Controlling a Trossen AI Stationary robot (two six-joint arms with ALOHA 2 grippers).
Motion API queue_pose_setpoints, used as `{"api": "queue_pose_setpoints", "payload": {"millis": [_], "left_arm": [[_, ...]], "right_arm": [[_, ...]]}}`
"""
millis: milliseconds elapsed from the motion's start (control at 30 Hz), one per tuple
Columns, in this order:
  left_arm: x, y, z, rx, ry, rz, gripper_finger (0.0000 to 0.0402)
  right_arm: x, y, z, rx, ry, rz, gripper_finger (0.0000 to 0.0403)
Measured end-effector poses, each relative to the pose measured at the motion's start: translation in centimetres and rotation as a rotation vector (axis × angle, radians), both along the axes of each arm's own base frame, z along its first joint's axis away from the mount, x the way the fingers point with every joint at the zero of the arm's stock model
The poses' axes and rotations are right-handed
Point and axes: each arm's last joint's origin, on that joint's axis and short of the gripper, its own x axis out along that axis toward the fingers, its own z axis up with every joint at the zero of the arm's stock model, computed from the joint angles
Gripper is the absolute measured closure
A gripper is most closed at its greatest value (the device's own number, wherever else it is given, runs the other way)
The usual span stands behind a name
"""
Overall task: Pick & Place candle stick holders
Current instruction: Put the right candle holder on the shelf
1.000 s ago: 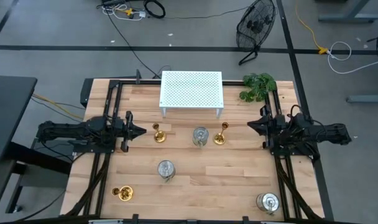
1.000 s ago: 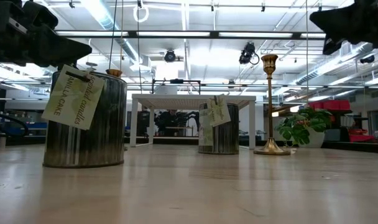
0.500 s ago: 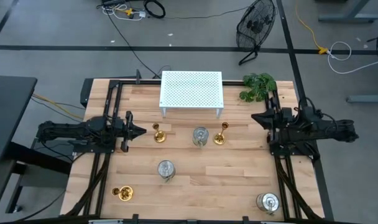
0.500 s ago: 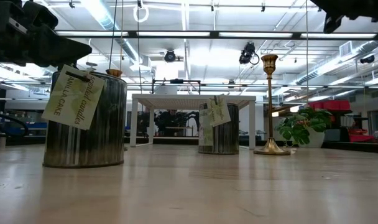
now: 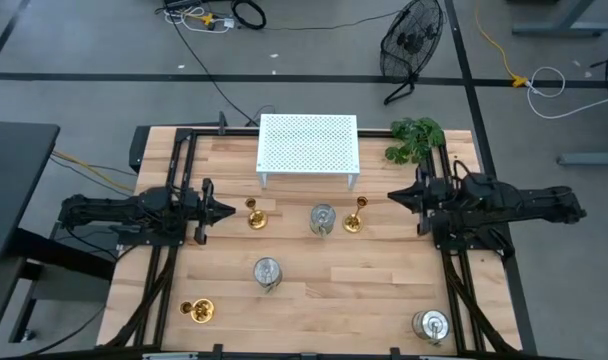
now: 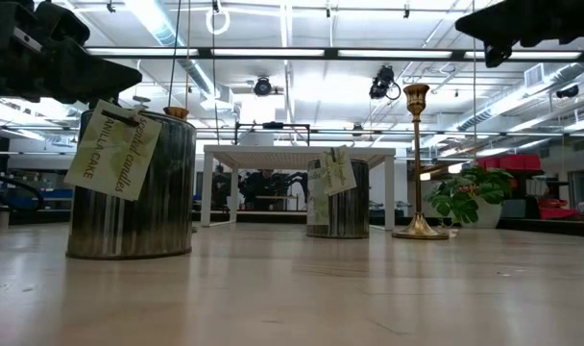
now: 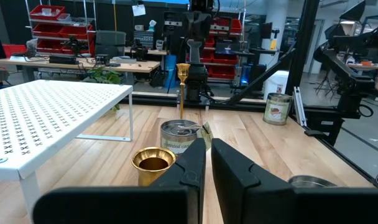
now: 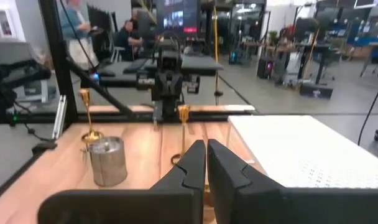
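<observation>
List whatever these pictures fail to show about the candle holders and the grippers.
- Low view: only two silver holders and one gold holder show; the near can hides most of another.
- Low view: tag print on the far can is too small to read.
- Left wrist view: the left gripper covers the near gold holder's base.
- Right wrist view: the right gripper hides the nearest gold holder's base.
- High view: stem heights cannot be judged.

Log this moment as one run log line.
left gripper: shut, empty | right gripper: shut, empty | holders: all on table
</observation>
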Motion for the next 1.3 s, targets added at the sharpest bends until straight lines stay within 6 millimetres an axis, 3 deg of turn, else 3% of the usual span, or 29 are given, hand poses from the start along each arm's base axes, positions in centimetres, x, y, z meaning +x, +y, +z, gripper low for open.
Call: {"api": "queue_pose_setpoints", "payload": {"millis": [1300], "left_arm": [[0.0, 0.0, 0.0, 0.0, 0.0, 0.0, 0.0369]], "right_arm": [[0.34, 0.01, -0.89, -0.005, 0.094, -0.003, 0.0382]]}}
